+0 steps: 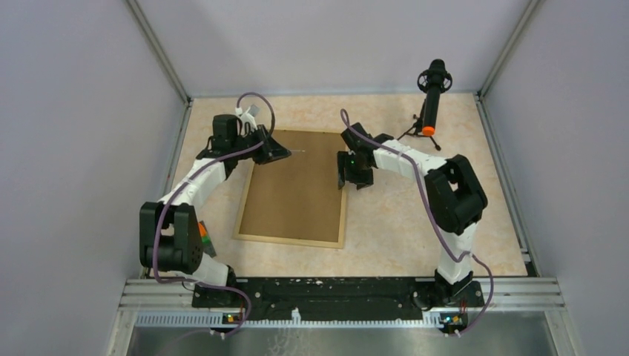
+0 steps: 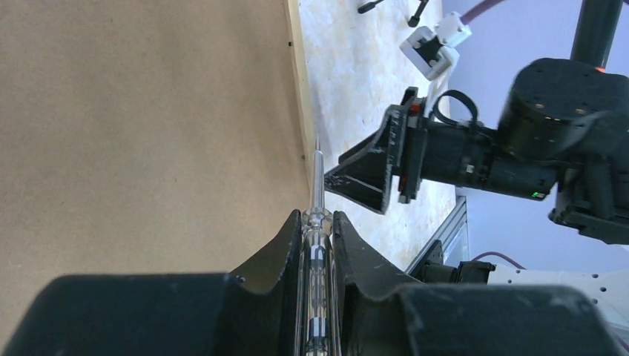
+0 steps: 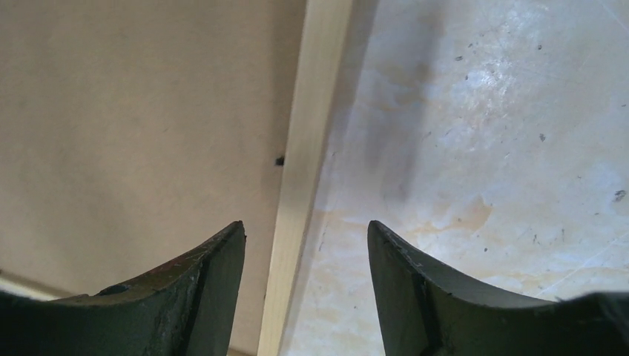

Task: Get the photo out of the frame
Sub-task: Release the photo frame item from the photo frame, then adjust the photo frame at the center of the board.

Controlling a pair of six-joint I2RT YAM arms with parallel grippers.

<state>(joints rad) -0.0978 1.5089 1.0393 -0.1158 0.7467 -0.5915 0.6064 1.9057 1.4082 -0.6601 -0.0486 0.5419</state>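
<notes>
Left gripper (image 2: 317, 222) is clamped tight on a clear-handled screwdriver (image 2: 317, 174), with the tip in the air above the back of the frame (image 1: 289, 239) (lying flat, brown back up, on the table (image 1: 415, 222)). Right gripper (image 3: 305, 236) hangs with jaws apart, straddling the frame's right-hand rail.

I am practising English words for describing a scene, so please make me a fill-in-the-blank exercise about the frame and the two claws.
1. The frame lies with its ____ fibreboard back facing up.
2. The left claw is shut on a ____ with a clear handle.
3. The right claw is ____, with one finger on each side of the frame's wooden edge.
Missing words: brown; screwdriver; open.
</notes>
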